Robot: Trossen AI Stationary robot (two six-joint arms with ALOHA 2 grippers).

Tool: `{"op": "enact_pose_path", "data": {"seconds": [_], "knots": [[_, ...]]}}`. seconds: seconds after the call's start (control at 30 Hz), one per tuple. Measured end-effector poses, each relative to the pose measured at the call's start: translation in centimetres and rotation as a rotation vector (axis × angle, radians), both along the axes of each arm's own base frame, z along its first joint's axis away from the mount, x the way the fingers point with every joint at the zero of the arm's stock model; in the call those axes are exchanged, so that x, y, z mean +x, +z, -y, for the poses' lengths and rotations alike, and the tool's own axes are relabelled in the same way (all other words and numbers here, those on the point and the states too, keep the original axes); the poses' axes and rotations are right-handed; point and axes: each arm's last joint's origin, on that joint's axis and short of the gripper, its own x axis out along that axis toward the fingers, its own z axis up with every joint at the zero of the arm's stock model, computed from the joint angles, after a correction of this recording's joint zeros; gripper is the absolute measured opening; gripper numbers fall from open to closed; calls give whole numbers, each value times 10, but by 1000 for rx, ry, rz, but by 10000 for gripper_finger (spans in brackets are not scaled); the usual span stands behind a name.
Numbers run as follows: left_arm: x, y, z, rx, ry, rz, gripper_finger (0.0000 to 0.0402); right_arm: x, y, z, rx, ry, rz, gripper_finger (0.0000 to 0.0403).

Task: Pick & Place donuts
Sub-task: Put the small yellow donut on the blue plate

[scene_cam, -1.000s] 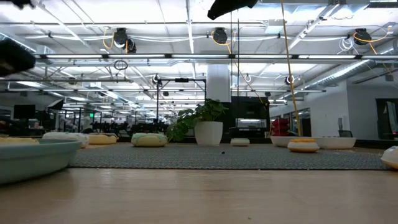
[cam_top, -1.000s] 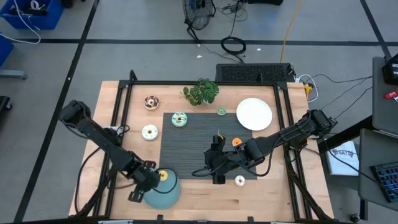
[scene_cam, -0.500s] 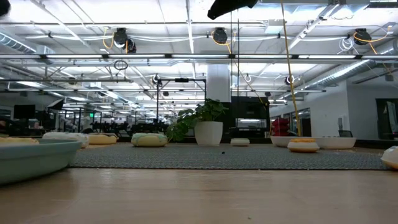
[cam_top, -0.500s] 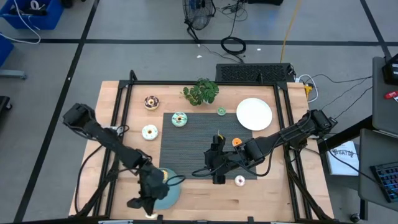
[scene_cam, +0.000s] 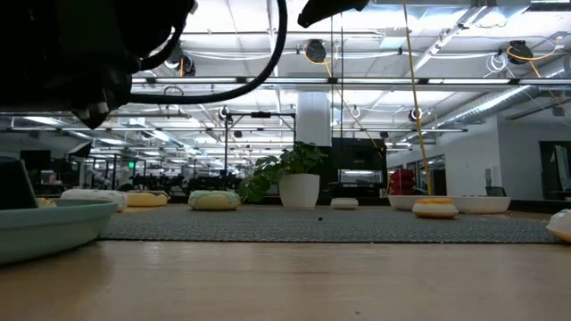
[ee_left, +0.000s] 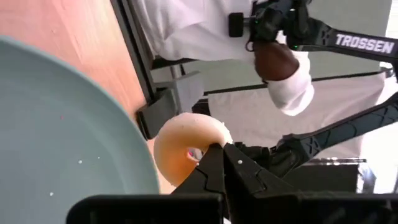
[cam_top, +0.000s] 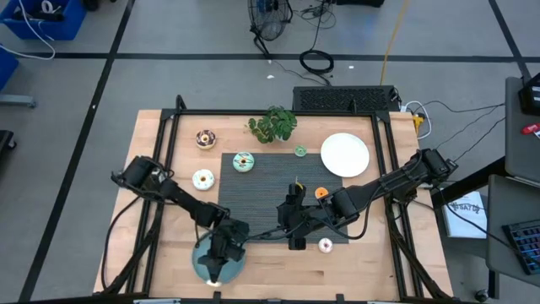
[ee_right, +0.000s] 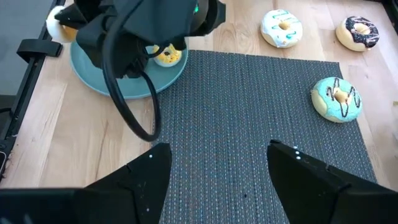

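I am holding the left pincer (ee_left: pixel 217 155) clamped on a pale orange donut (ee_left: pixel 186 146), hovering at the teal plate's (cam_top: pixel 202 257) near rim. The right pincer (ee_right: pixel 217 168) is waiting over the mat (cam_top: pixel 270 194), fingers apart.

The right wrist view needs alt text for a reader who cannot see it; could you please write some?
The left arm hangs over a teal plate holding a yellow donut. Three more donuts lie around a dark woven mat; the right gripper hovers open above it.
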Motion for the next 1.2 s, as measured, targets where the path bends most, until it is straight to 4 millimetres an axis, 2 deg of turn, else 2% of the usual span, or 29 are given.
{"op": "enact_pose_path", "data": {"seconds": [0.27, 0.9, 1.2], "knots": [[1, -4, 0, 5, -5, 38, 13, 0, 0, 0, 0, 0, 0, 247], [1, -7, -1, 60, 45, 61, 173, 0, 0, 0, 0, 0, 0, 247], [4, -4, -7, 44, 55, 39, 189, 1, 1, 0, 5, 1, 9, 247]]}}
